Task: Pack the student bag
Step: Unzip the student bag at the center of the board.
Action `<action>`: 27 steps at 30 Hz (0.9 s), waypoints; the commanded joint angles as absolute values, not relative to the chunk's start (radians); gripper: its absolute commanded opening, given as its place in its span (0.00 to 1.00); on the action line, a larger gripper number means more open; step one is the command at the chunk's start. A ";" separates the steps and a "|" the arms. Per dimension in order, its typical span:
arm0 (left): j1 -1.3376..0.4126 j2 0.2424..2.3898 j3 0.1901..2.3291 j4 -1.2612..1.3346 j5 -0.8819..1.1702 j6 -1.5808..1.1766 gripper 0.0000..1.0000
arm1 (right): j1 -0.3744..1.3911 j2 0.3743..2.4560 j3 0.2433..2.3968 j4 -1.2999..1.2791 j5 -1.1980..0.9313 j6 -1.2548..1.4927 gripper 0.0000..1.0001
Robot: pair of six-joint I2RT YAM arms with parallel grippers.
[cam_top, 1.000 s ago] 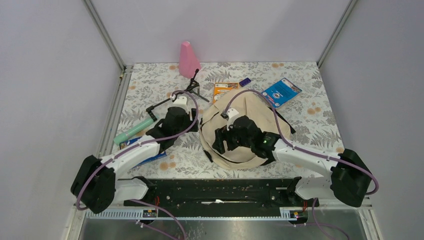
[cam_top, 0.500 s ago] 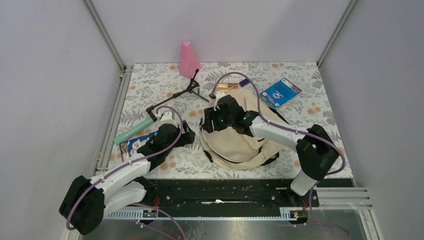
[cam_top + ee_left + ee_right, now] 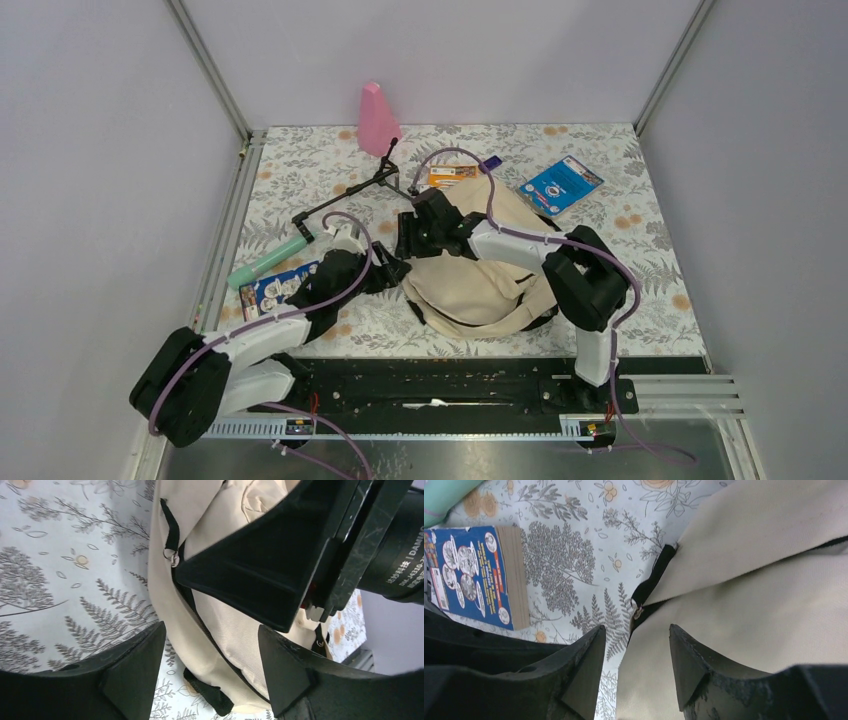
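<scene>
The student bag [image 3: 490, 285] is a cream-beige backpack with black straps, lying flat at the table's middle. My right gripper [image 3: 408, 238] is open over the bag's left edge. In the right wrist view [image 3: 636, 630] its fingers straddle the bag's edge just below a black zipper tab with a metal ring [image 3: 638, 612]. My left gripper [image 3: 386, 270] is open at the same left edge, close beside the right one. In the left wrist view [image 3: 210, 630] the bag [image 3: 235, 640] and its zipper line lie between the fingers, and the right gripper's finger [image 3: 260, 565] fills the top.
A blue book [image 3: 283, 286] and a green tube [image 3: 268, 262] lie left of the bag. A black folding stand [image 3: 350, 195] and a pink bottle [image 3: 378, 118] are at the back. An orange booklet [image 3: 452, 174], a purple stick [image 3: 490, 162] and a blue booklet [image 3: 562, 184] lie behind the bag.
My right arm has swung left across the bag to its left edge. My left gripper has pulled back toward me and right, to the same edge, uncovering the blue book.
</scene>
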State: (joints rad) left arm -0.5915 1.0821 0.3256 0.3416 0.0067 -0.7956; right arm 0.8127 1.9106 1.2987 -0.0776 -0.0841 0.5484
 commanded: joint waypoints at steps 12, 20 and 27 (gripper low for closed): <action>-0.587 1.319 0.343 0.561 0.109 -0.955 0.57 | 0.787 2.001 1.452 -0.070 -0.074 0.528 0.47; -0.588 1.386 0.345 0.629 0.132 -0.970 0.43 | 0.786 2.061 1.503 -0.159 -0.007 0.548 0.45; -0.588 1.446 0.344 0.697 0.167 -0.973 0.24 | 0.787 2.118 1.532 -0.162 0.016 0.571 0.46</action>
State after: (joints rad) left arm -0.5911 1.4200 0.3248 0.5915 0.1257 -0.9695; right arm 0.7914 2.0712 1.4746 -0.1375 -0.0299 0.5583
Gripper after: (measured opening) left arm 0.273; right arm 0.459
